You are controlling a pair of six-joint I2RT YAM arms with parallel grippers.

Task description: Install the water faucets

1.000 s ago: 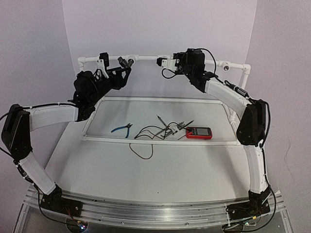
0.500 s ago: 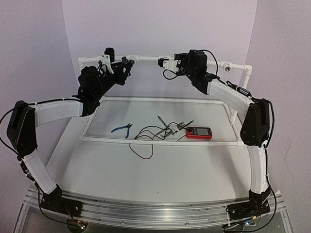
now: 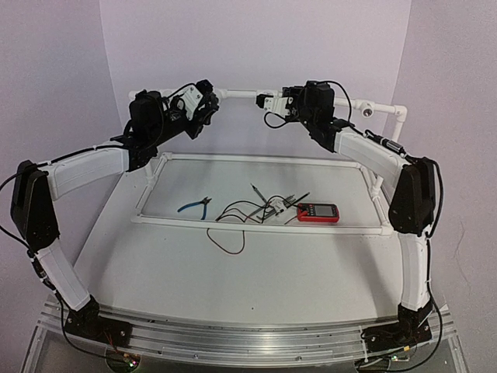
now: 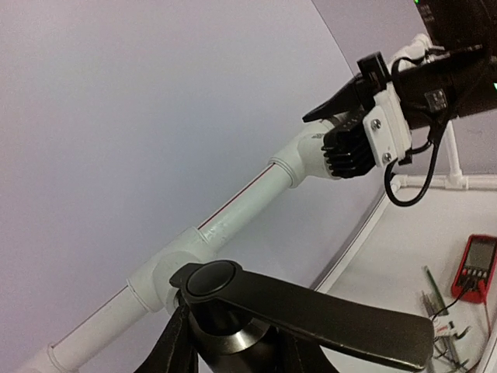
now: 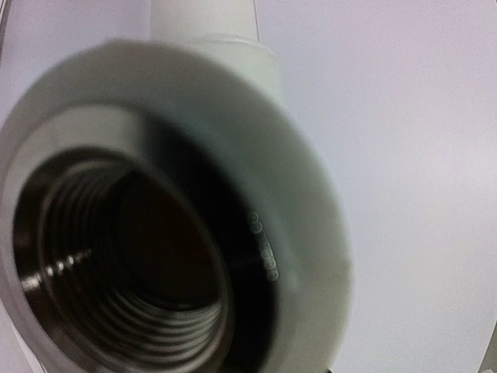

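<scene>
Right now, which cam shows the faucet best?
Left wrist: the faucet fills the frame bottom, lever and metal body sharp. Top external shows only a tiny dark shape by the pipe rail. Right wrist shows just a threaded socket, no faucet.

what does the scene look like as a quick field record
left hand: shut on faucet, up at the pipe
right hand: shut on pipe, further along
faucet: lever on top; whether it is seated cannot be told
socket: threaded, empty, close to right wrist camera
table: pliers, meter, wires
</scene>
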